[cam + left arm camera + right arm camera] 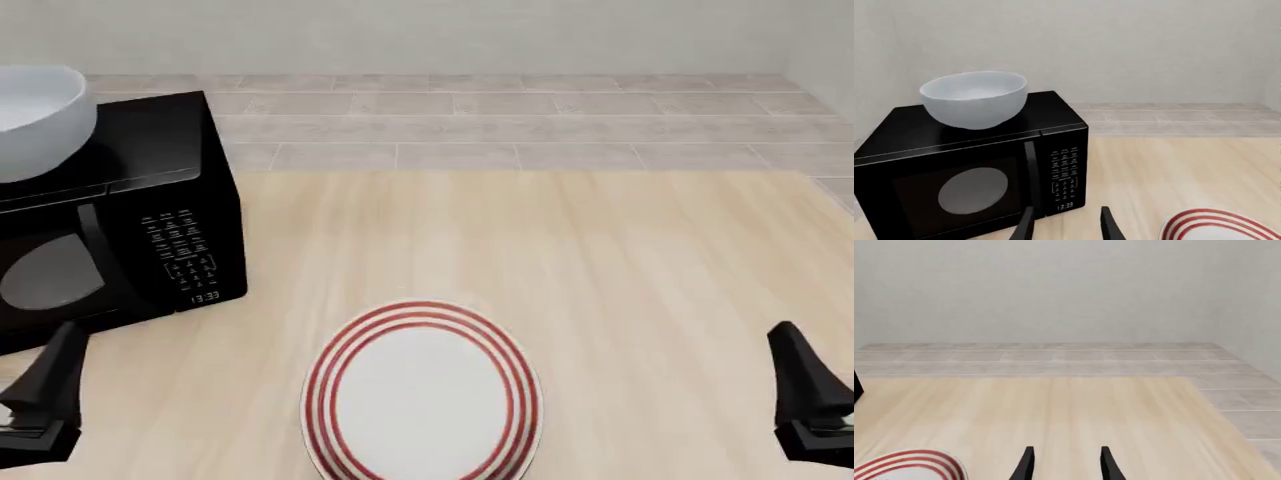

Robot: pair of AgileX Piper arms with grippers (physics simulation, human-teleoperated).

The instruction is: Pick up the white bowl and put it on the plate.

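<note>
Front view shows your starting layout, so read it from the left. The white bowl (38, 120) sits upright on top of a black microwave (120, 215) at the far left of the table (601, 260), partly cut off by the picture's edge. Your left hand (40, 395) rests low at the near left corner, in front of the microwave and well below the bowl; in the left wrist view its fingers (1024, 227) stand apart with nothing between them. Near the middle of the near edge lies the plate (422, 392), flat and bare, well apart from the microwave. Your right hand (807, 395) waits at the near right corner, fingers likewise apart and holding nothing, well away from both task items.

The step in hand looks like the reach for the bowl, and the left arm is the natural choice since the bowl is on its side. Lift the hand clear of the microwave's top before moving forward, or you risk clipping the front edge. The bowl is wide and smooth-sided, so spanning it is unlikely to work; come down over the near rim with one finger inside and one outside, and pinch the wall. Close gently, since a glossy rim may slip or the bowl may tip. Lift straight up before swinging right toward the plate, and lower it centred inside the red rings.
</note>
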